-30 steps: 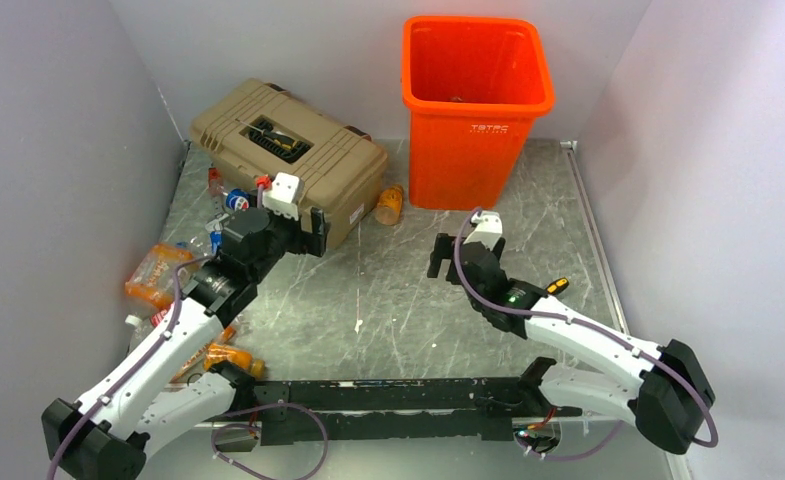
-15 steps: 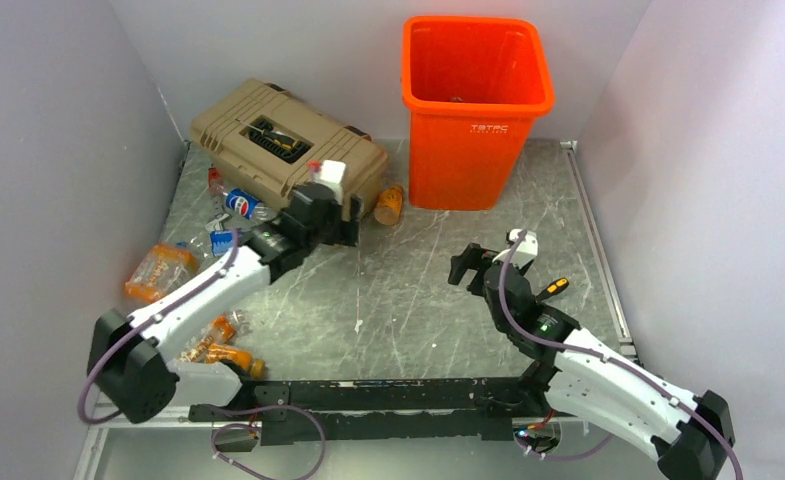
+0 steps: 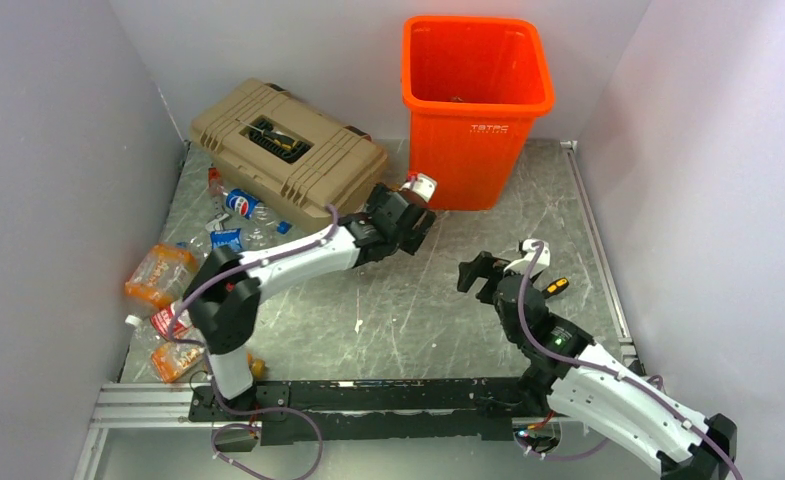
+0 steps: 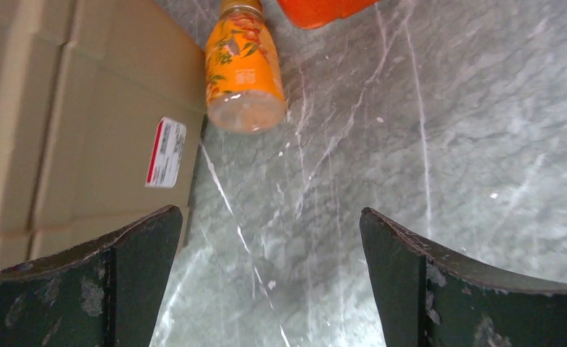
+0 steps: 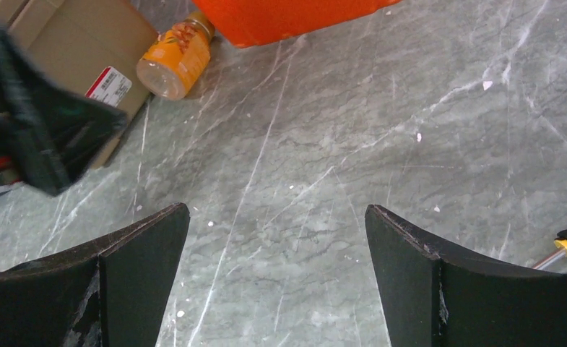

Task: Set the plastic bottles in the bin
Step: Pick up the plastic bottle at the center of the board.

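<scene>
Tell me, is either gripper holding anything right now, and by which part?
Nothing is held. The left gripper and the right gripper are both open and empty; the bottle lies ahead of the left one, untouched, beside the toolbox.

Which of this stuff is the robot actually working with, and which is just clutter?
For the job: orange bin, orange juice bottle, scattered bottles on the left.
Just lying about: tan toolbox, yellow-handled screwdriver.
</scene>
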You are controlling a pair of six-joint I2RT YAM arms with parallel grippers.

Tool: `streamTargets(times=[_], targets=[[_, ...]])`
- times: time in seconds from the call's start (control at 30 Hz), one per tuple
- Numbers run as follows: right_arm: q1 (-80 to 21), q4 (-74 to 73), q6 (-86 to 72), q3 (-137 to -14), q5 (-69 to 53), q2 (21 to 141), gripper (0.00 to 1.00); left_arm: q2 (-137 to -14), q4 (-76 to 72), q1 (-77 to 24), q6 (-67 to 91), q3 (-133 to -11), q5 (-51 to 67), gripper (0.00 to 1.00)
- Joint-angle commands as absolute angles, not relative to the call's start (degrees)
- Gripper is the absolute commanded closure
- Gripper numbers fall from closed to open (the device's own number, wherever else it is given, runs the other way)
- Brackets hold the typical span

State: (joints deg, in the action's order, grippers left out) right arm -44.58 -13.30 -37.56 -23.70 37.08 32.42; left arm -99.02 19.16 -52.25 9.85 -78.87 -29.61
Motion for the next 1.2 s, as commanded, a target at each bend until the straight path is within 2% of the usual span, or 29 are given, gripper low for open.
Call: streamTargets(times=[0.0,0.13,0.33,0.77,1.17], targets=[[-44.4,-14.4,-39.1,-22.9,36.5,30.1,0.04,-107.0,18.0,-52.1,1.0,-85.1,-31.7,0.01],[-44.4,-15.8,-39.4,-22.8,35.6,28.6,0.04,-115.4,21.7,-51.8,-3.2,-92.8,-33.8,0.01],[-44.4,-19.0,-38.9,-23.2,35.6,25.1,0.04,-120.5,23.5,-48.9,-3.8,-98.2,-32.3,0.01],[-44.4,-22.8,-38.8,-23.5,36.9,21.5,0.04,-128.3,20.3,-48.2,-16.1,-103.3,-35.4,0.01],[-44.4,-22.2,-38.3,-23.6,37.2,22.1,0.04,-133.5,19.5,-46.7,-19.4,-107.1,-36.7,0.01]])
